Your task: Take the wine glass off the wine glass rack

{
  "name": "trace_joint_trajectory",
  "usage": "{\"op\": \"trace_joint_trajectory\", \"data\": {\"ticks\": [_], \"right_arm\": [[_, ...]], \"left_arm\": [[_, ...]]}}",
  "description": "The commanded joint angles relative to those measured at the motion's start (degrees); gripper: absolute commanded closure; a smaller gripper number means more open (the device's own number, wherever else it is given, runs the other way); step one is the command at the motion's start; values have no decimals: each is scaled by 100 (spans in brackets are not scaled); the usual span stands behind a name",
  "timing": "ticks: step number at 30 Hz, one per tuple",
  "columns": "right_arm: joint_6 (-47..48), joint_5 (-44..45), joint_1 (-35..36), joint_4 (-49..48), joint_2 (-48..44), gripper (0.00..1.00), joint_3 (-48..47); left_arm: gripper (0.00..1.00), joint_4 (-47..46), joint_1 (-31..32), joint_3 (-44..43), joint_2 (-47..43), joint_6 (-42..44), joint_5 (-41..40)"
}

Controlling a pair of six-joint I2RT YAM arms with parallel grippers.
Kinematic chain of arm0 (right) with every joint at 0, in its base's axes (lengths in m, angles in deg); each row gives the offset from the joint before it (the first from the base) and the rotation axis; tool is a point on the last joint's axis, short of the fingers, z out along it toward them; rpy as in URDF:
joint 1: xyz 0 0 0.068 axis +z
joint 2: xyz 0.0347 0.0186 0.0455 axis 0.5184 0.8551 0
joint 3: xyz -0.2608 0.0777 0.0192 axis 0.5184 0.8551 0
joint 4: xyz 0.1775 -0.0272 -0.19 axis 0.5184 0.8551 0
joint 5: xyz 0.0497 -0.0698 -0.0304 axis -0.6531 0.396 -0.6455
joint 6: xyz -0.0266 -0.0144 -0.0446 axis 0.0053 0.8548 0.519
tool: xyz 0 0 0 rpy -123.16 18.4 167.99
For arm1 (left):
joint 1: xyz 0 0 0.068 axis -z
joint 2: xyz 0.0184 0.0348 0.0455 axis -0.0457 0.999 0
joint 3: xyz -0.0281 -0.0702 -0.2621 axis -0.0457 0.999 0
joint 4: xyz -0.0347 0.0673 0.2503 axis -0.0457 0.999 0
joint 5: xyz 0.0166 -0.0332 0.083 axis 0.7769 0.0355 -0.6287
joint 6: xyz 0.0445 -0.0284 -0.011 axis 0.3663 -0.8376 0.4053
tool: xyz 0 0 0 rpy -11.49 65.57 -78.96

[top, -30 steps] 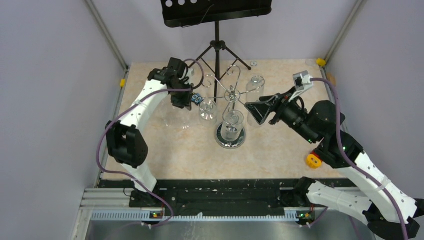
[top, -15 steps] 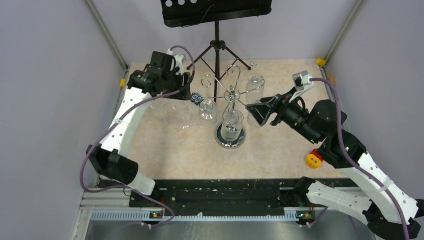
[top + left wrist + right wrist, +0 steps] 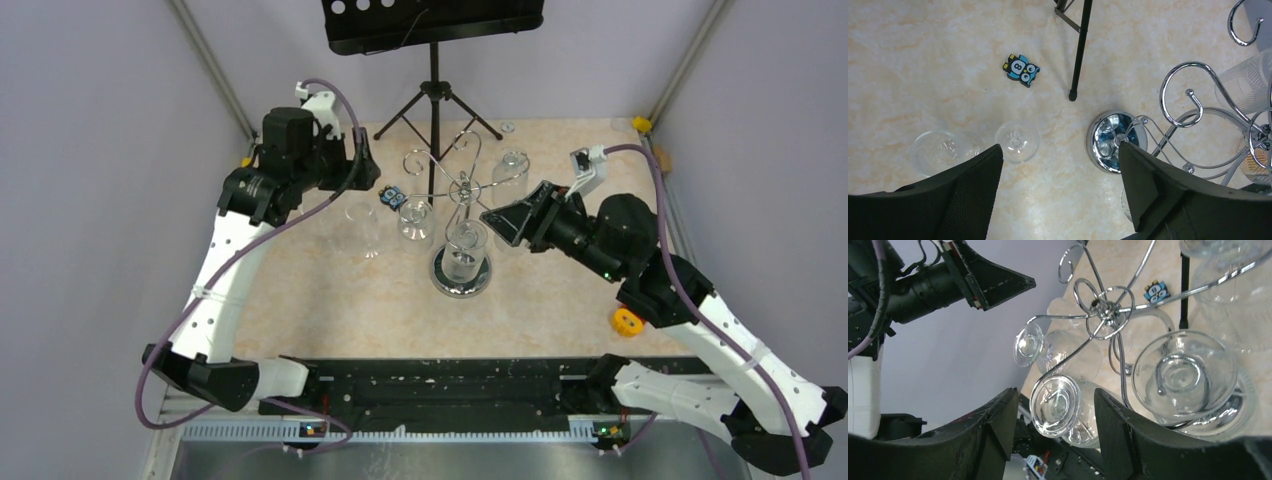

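Beige marbled tabletop (image 3: 923, 60), grey walls (image 3: 100, 150). Left gripper (image 3: 1060, 155) spread wide and empty, wine glass (image 3: 1017, 141) on the surface below its fingers. Right gripper (image 3: 1054, 392) parted, hanging glass (image 3: 1055, 407) between its fingers, ungripped.

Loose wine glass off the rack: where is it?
Top view: the loose wine glass is on the table, left of the wine glass rack, just toward the bases from the left gripper and blue owl tile.
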Motion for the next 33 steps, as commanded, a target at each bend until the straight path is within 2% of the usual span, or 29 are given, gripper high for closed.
{"op": "trace_joint_trajectory", "data": {"ticks": [1,5,10,18,26,33], "right_arm": [[-1122,6,-31,-122,-30,43,159],[-1525,216,-28,93,-121,45,286],[-2084,230,-36,-96,-304,46,647],[-3056,121,-31,-1262,-770,54,1672],[-3500,90,-34,-2144,-910,53,2176],[-3563,-34,-36,-2286,-896,56,2204]], "left_arm": [[11,-767,-11,271,-407,-181,-86],[11,-1143,-11,544,-712,-201,-184],[9,-1497,-11,791,-924,-209,-237],[8,-1634,-11,1006,-969,-181,-115],[8,-1646,-46,1129,-895,-166,-87],[8,-1678,-62,1224,-967,-175,-86]]}}
